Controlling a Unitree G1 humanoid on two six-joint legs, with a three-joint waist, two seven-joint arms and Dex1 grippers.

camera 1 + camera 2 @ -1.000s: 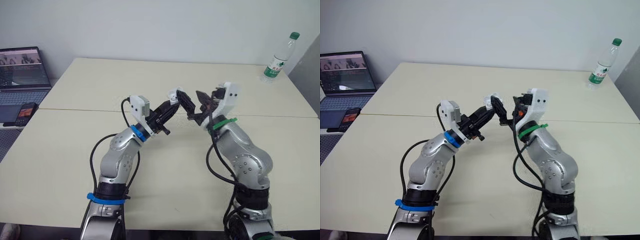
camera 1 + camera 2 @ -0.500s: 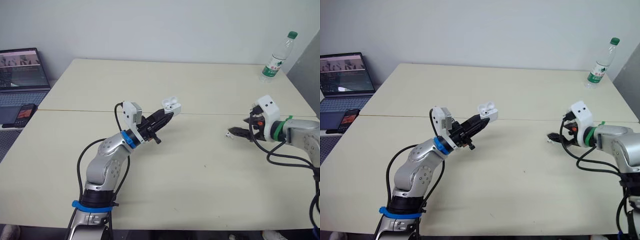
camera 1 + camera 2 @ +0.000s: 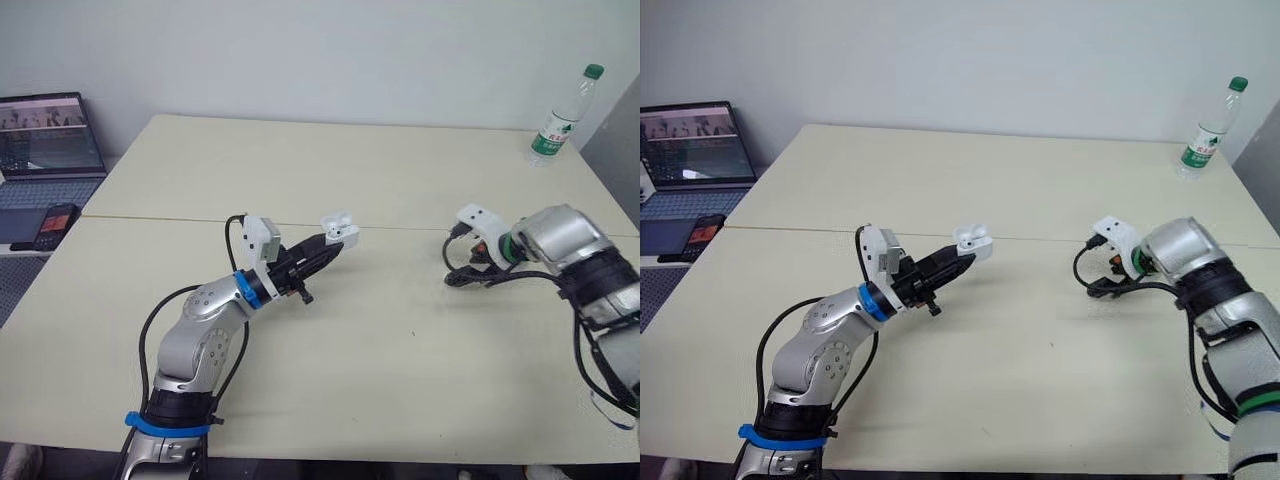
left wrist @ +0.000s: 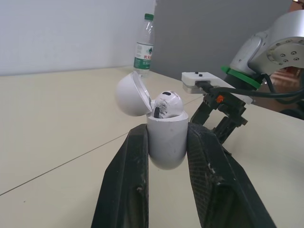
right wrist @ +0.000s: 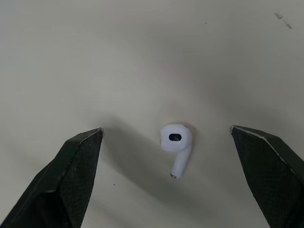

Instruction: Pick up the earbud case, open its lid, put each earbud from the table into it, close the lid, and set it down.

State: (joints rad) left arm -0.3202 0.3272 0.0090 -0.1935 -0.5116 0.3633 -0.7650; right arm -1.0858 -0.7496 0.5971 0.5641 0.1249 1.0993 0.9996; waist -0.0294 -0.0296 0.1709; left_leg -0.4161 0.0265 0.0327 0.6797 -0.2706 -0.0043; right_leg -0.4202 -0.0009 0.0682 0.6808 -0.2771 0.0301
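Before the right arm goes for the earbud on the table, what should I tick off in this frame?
1. Earbud case clamped in left gripper: ok.
2. Lid open: ok.
3. Seated earbud sits in the case: ok.
4. Free slot beside it: cannot tell, hidden.
5. Loose earbud lies alone on the table: ok.
6. Right gripper fingers open, either side of the loose earbud, not touching: ok.

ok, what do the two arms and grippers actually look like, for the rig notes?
Both arms are rounded silver shells with looping black cables and white camera blocks at the wrists. The left arm wears a blue wrist band, the right arm a green wrist band. Left gripper and right gripper: two black wedge-shaped fingers each.
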